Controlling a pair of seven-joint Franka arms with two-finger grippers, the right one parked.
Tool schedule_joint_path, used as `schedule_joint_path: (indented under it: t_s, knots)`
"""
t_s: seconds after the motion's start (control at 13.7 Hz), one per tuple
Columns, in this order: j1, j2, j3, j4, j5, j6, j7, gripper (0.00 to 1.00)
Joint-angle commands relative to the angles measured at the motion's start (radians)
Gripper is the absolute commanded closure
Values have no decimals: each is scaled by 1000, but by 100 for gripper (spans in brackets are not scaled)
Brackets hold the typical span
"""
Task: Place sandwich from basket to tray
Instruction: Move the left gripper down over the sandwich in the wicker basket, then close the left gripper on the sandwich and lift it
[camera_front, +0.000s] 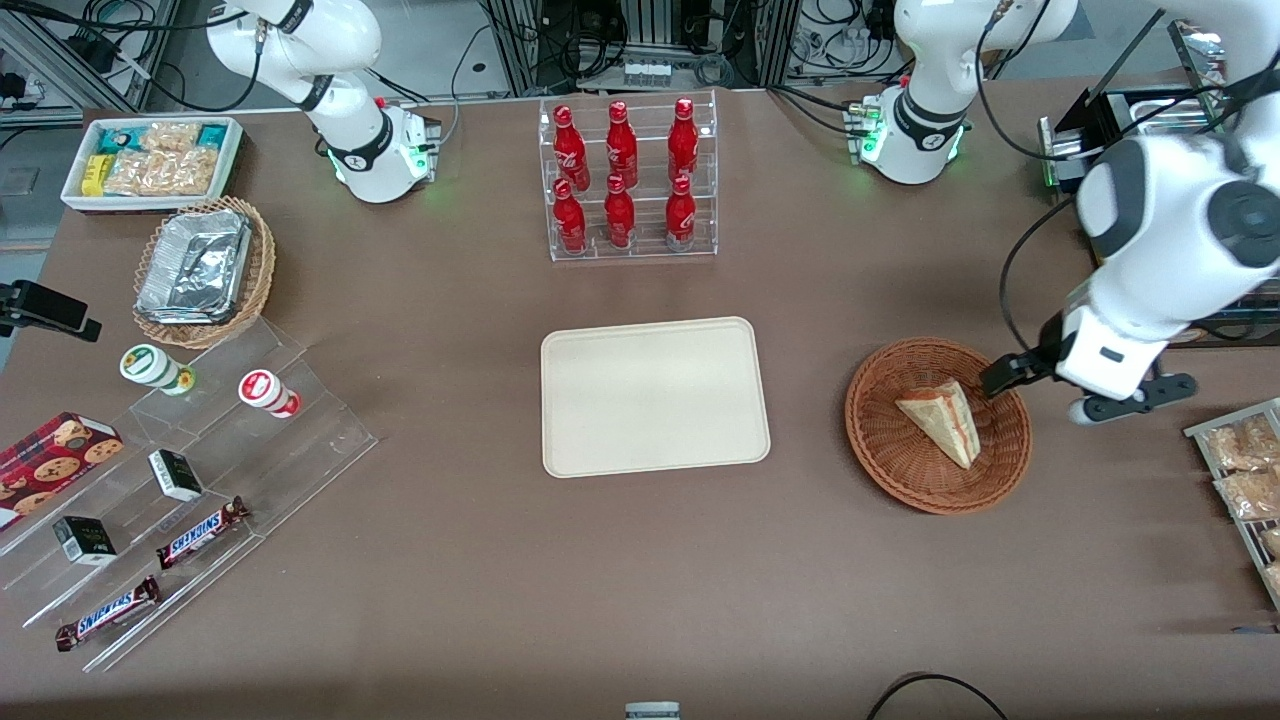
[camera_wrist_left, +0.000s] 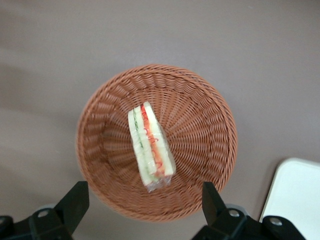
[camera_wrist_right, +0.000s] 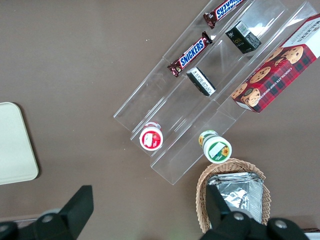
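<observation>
1 sandwich lies in the basket at the right of the front frame, a pale wedge resting on its side with the red and green filling along 1 edge. In the wrist picture the sandwich sits near the middle of the basket, wrapped in clear film, its filling edge facing up toward the camera.

The hand of the working arm hovers over the basket's rim on the side toward the working arm's end of the counter, above the sandwich and not touching it. Its 2 fingers stand spread wide and released, with nothing between them; the basket shows in the gap between the 2 dark tips.

The tray lies flat in the middle of the front frame, well apart from the basket, with nothing on it. A corner of the tray also shows in the wrist picture.

At the upper middle of the front frame a clear rack holds 6 red bottles. At the upper left a white bin of snack packets stands near a tan wicker basket of foil trays. At the lower left, clear stepped shelves carry 2 Snickers bars and small cartons.
</observation>
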Motion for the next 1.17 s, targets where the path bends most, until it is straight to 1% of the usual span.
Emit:
schedule_joint_path:
  t_s: [0.0, 0.15, 0.37, 0.44, 0.51, 0.59, 0.66, 0.73, 0.88, 0.95, 1.02, 1.1]
  knots:
    - [5, -36, -35, -162, -11, 179, -181, 0]
    - [5, 5, -35, -207, -11, 242, -206, 0]
    - [8, 83, -35, -282, -11, 418, -209, 0]
    - [11, 112, -33, -290, -11, 470, -209, 0]
    - [13, 143, -31, -284, -12, 486, -209, 0]
    - [13, 163, -31, -280, -14, 504, -211, 7]
    - [16, 175, -30, -279, -14, 530, -229, 63]
    - [19, 189, -30, -271, -14, 535, -246, 100]
    - [13, 186, -28, -245, -12, 523, -241, 100]
    - [11, 154, -30, -242, -12, 503, -243, 100]
    - [8, 116, -30, -228, -11, 447, -241, 100]
    - [3, 73, -33, -189, -11, 346, -241, 100]
